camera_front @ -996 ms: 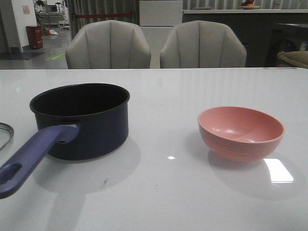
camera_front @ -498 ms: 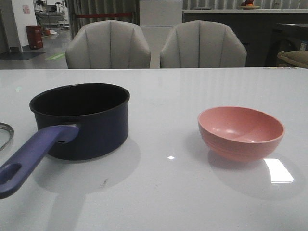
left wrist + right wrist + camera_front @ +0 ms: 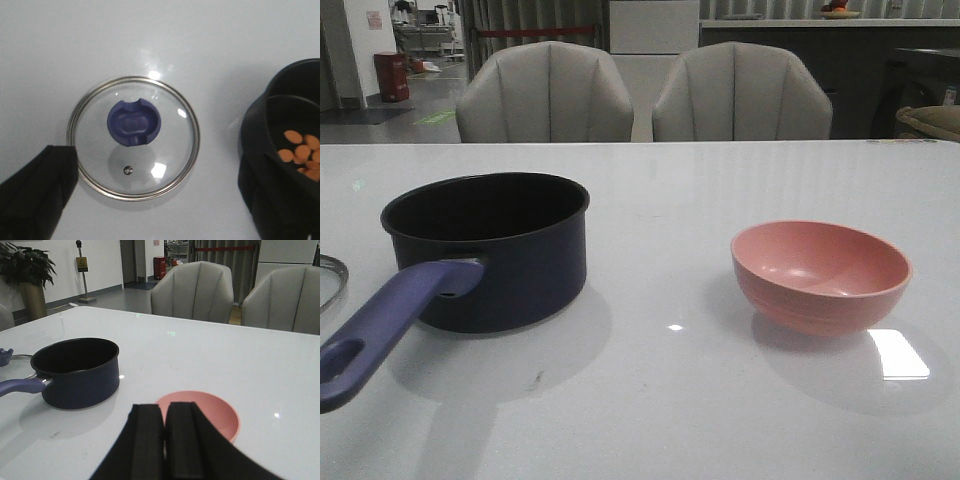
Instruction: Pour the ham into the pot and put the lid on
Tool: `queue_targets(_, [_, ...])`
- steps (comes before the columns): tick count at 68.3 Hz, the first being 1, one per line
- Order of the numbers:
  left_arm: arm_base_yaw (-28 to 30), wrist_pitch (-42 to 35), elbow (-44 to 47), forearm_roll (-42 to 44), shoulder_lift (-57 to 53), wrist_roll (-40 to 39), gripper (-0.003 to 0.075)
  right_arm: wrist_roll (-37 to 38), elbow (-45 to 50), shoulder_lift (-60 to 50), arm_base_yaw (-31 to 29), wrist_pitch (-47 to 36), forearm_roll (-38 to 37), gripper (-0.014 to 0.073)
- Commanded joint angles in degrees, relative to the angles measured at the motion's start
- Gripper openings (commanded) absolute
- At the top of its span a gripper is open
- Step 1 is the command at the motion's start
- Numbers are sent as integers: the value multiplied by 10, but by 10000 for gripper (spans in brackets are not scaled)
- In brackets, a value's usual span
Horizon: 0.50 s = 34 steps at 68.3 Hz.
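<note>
One dark navy round saucepan (image 3: 490,250) with a single long blue-purple handle stands on the white table (image 3: 670,400). One salmon-pink round bowl (image 3: 820,275) is there too. One round glass lid (image 3: 134,136) with a metal rim carries one blue-purple knob. Small orange-pink ham pieces (image 3: 301,154) show inside the black pot in the left wrist view, roughly seven visible, the rest cut off. Two grey padded chairs (image 3: 545,92) stand behind the table
</note>
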Motion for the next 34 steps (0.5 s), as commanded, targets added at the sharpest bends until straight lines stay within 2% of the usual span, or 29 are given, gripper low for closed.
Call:
queue_targets(1, [26,8,-40,-17,41,-1,697,-4,-15,5,0,-49,4,171])
queue_targets(15, [71,97,-116,-129,156,137,697,-4,-15,5,0,-49,4,171])
queue_targets(34, [91,159,-207,-141,270,157,697,-4,-15,5,0,-49,4,171])
